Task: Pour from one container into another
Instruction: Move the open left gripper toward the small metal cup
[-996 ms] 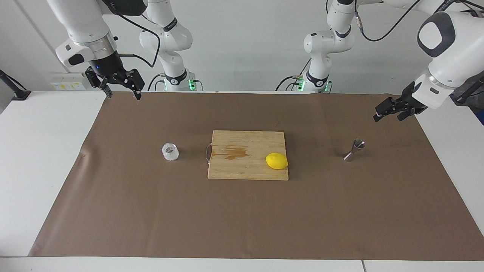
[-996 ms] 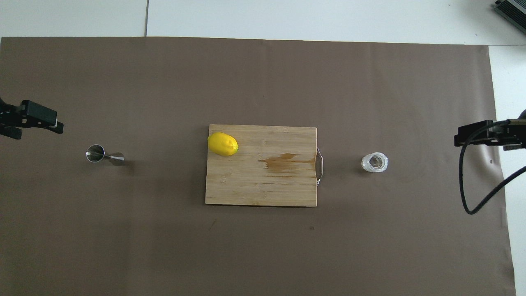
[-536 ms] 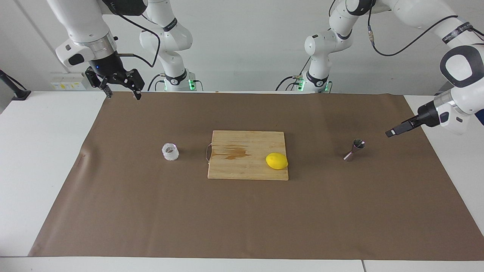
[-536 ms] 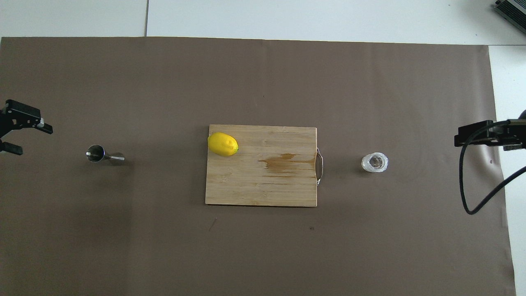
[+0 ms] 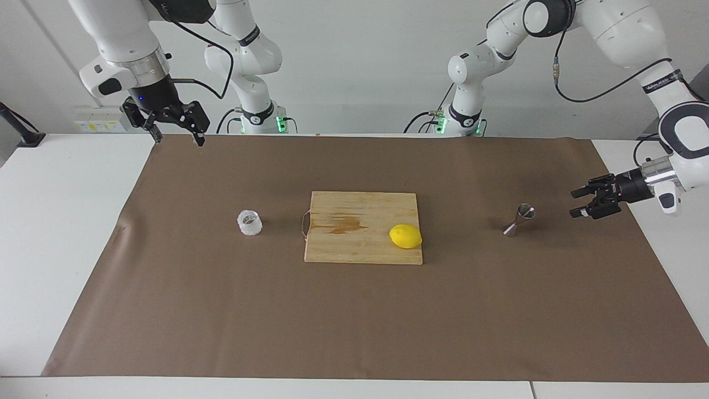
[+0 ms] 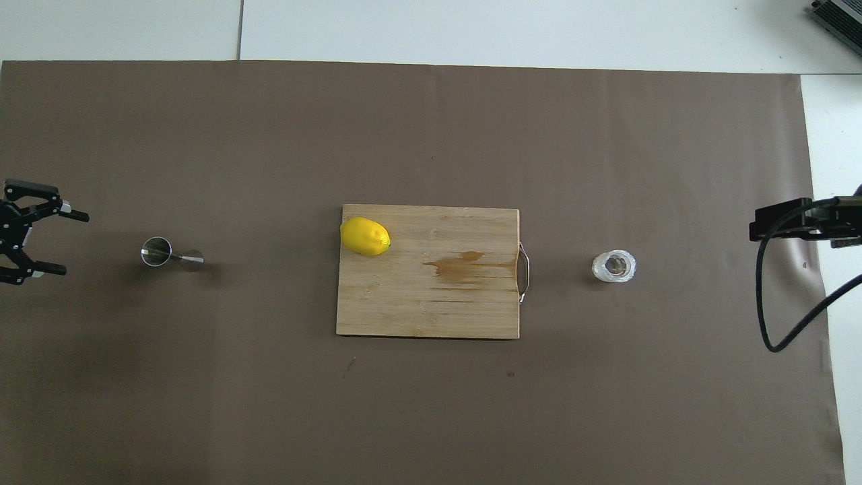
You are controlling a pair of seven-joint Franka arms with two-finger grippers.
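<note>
Left gripper (image 5: 578, 203) hangs spread near our shiny steel hourglass jigger (image 5: 518, 220). Right gripper (image 5: 176, 136), spread too, waits; we see the clear faceted cup (image 5: 249, 223) untouched.

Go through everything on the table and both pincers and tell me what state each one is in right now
Clear cup: upright on the brown mat, untouched.
Steel jigger: standing upright, untouched.
Lemon: whole, lying on the board.
Cutting board: flat, stained near its handle.
Left pincer: open, beside the jigger, holding nothing.
Right pincer: open, raised, holding nothing.
</note>
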